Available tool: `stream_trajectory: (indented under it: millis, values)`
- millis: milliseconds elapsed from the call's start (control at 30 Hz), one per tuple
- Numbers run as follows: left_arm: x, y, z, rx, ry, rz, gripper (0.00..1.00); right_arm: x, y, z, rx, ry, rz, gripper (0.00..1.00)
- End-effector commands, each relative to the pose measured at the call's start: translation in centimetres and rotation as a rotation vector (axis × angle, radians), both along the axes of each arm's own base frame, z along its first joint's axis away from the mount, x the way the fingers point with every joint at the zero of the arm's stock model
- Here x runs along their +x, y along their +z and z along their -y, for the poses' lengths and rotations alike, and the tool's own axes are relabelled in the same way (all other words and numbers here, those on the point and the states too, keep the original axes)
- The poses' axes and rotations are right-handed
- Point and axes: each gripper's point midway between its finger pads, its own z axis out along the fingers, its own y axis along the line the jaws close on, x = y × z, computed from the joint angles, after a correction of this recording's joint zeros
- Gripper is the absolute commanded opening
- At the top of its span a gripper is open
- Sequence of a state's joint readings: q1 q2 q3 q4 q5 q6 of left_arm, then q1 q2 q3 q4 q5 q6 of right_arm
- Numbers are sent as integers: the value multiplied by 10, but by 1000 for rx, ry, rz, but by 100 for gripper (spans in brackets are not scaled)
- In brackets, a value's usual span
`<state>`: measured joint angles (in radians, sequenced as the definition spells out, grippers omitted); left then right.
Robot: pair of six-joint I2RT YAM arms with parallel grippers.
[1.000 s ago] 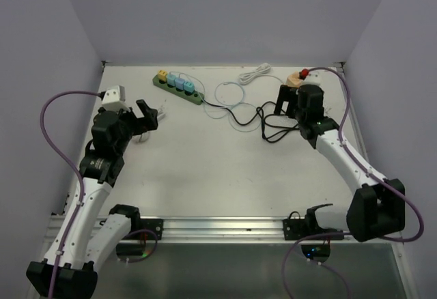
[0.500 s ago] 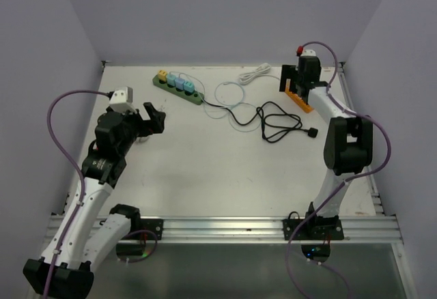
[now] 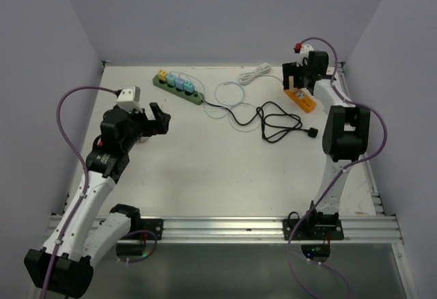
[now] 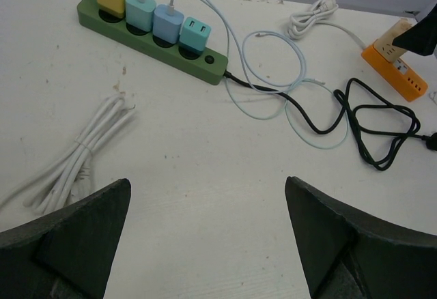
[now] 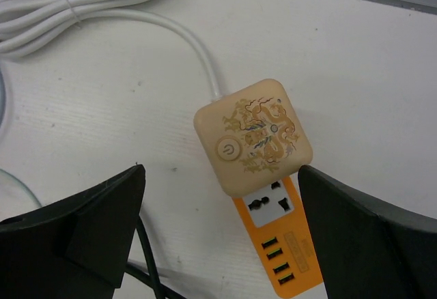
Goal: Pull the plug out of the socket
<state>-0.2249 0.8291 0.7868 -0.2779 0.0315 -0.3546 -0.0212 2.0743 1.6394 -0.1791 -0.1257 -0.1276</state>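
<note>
Top view first: your left gripper (image 3: 158,118) has crept a little further right, toward the middle of the table, than a second ago. Its jaws are spread wide with nothing in them. The long dark-green power strip (image 3: 177,87) lies just beyond it toward the far wall, right where it was, with all four plugs (image 3: 175,80) seated in a row.

Your right gripper (image 3: 293,80) is the big change. A second back it hung over the tangled black cord (image 3: 276,127) mid-table. Now it's swung out to the far right corner above the short orange strip (image 3: 301,98), also gaping and empty.

Left wrist view: the green strip is well ahead of the fingers (image 4: 68,237), off toward the upper left. It carries one yellow plug and three in blue-teal shades. A bundled white cable (image 4: 75,155) lies near the left finger, not touching it. The orange strip is far off to the right.

Right wrist view: a beige square block with a dragon print (image 5: 252,135) sits right between the open fingers (image 5: 75,237), at the end of the orange strip. Neither finger touches it. A white cord (image 5: 184,33) runs away from the block, ahead and to the left.
</note>
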Motion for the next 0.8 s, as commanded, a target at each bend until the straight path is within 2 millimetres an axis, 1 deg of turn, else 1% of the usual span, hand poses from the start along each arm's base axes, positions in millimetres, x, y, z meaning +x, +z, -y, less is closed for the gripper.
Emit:
stream_trajectory:
  millis: [0,33,133,233,300,333,367,400,500,667,767]
  values:
    - [4,4,7,9,-43,30,100,11,16,11,-71,66,30,99]
    - [4,3,7,8,-44,27,100,13,14,17,-94,46,26,99]
    - [5,1,9,5,-58,20,100,16,11,24,-102,47,22,99]
    - [6,-2,13,-2,-76,12,100,21,5,22,-87,78,18,99]
    - [7,-2,14,-4,-84,12,100,25,6,20,-80,96,23,99]
    - [7,-1,14,-4,-85,13,100,25,3,19,-74,104,15,99]
    - [7,-3,14,-4,-85,9,100,26,-4,19,-71,115,5,99]
    - [7,-4,14,-4,-86,6,100,28,-2,18,-67,124,8,99]
    - [7,-5,16,-6,-95,0,100,28,-12,17,-64,143,-16,99]
    - [8,-5,18,-13,-106,1,100,28,-18,17,-61,163,-22,98]
    - [7,-5,18,-14,-108,2,100,26,-19,14,-41,185,-30,94]
